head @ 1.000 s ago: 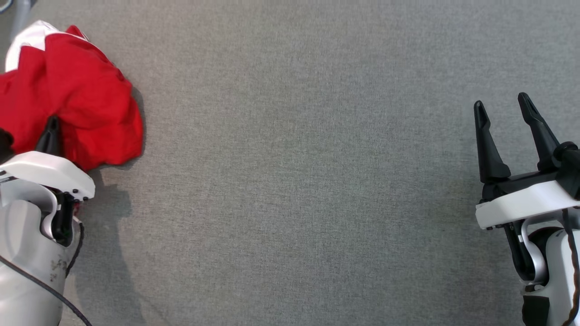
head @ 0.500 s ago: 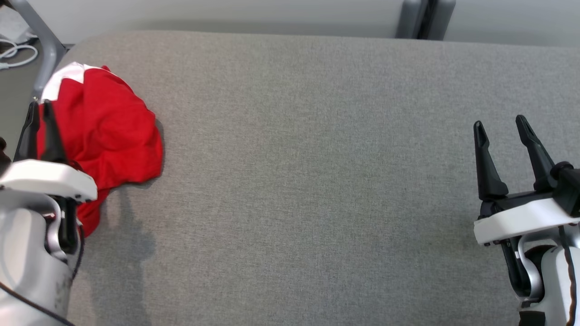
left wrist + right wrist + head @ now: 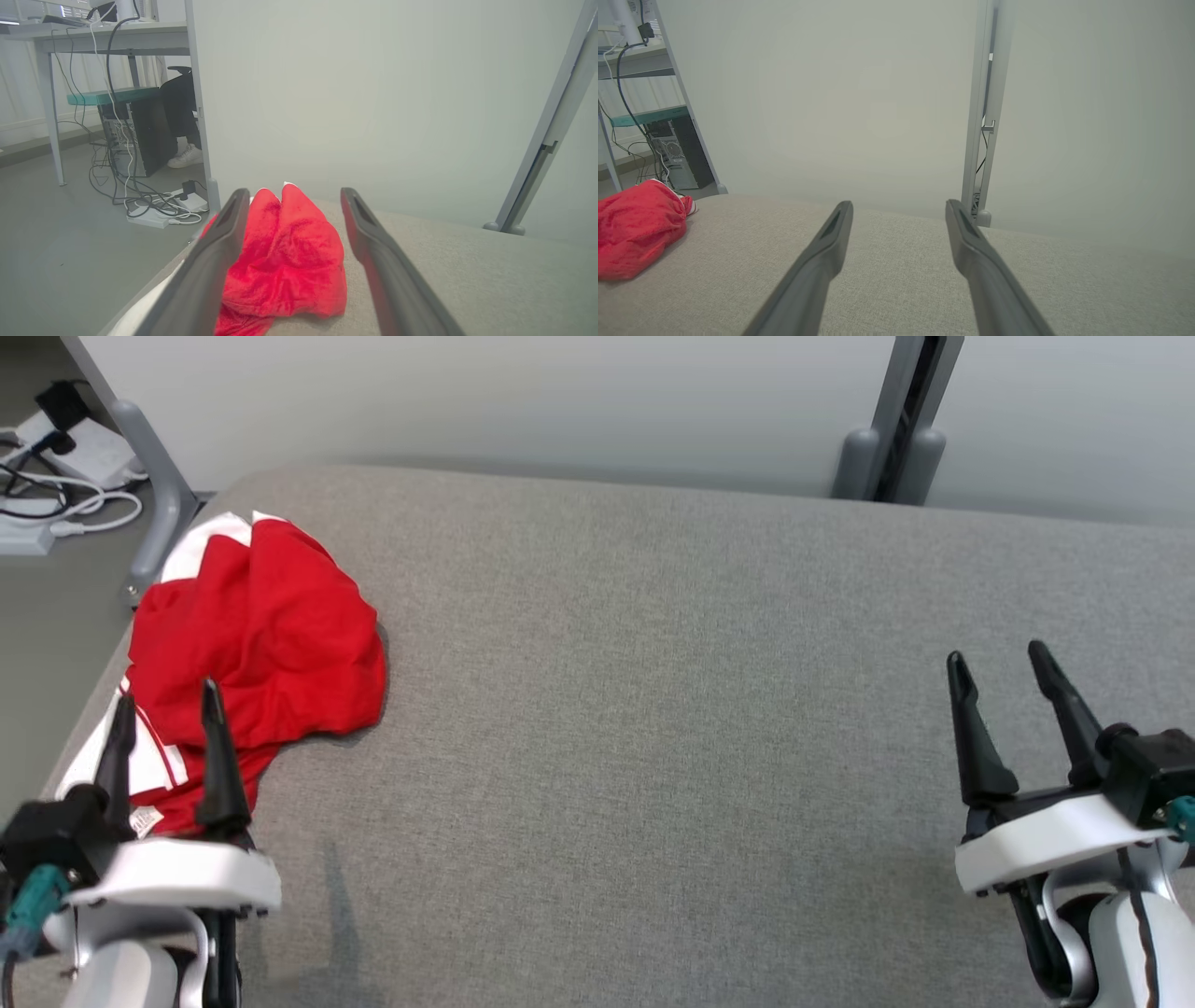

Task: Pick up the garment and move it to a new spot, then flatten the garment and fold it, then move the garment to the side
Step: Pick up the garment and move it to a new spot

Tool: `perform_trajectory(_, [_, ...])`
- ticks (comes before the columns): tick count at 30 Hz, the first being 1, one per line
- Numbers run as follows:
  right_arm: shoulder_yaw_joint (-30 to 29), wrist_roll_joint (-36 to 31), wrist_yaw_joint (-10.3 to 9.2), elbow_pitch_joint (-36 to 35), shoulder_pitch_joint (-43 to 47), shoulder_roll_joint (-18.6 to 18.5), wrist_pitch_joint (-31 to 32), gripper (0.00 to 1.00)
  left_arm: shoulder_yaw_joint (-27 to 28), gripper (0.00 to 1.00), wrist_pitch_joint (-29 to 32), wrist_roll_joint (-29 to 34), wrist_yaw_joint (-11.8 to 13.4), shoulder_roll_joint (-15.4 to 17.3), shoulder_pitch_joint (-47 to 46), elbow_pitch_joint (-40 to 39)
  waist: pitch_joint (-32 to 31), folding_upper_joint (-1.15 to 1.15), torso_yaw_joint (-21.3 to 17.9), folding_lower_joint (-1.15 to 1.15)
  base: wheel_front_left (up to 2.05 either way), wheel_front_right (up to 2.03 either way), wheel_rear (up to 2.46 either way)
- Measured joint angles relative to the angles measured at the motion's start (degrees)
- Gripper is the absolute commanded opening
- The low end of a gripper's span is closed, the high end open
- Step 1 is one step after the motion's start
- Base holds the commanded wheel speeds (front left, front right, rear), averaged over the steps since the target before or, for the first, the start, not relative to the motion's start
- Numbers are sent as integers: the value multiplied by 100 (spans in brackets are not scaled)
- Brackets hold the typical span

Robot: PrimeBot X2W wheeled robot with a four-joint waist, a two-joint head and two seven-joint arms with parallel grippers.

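The garment (image 3: 257,639) is red with white trim and lies bunched at the far left edge of the grey table (image 3: 653,709). In the left wrist view the garment (image 3: 285,256) sits ahead, seen between the two dark fingers. My left gripper (image 3: 168,714) hovers over the garment's near end, open, nothing held. At the lower right my right gripper (image 3: 999,672) is open and empty, far from the cloth. The right wrist view has the garment (image 3: 637,228) at its left edge and the right gripper (image 3: 899,207) above bare fabric.
A pale partition wall (image 3: 513,401) runs behind the table, with a grey post (image 3: 896,420) at the back right. Left of the table are a slanted grey leg (image 3: 154,476) and cables with a power strip (image 3: 56,457) on the floor. A person's shoe (image 3: 184,156) rests by a desk.
My left gripper has opened, let go of the garment and drawn back toward me. The head camera has tilted up, so the table's far edge and the wall came into view.
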Motion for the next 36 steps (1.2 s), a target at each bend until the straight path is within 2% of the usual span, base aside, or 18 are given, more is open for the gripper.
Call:
perform_trajectory(7, [25,40,0,79,242,30,-34,100,-142,100,331,65,235,35,632,-548,-295,0,9,0,0,0,0])
perform_trajectory(17, [46,57,0,74,336,59,-38,100,-198,100,561,148,390,105,795,-853,-415,0,-42,0,0,0,0])
perform_trajectory(30, [14,68,0,-19,336,79,-2,100,-223,100,560,147,447,93,719,-1051,-277,0,-19,0,0,0,0])
perform_trajectory(36, [57,24,0,-138,198,77,89,100,-269,100,686,115,263,212,53,-1022,-51,0,-16,0,0,0,0])
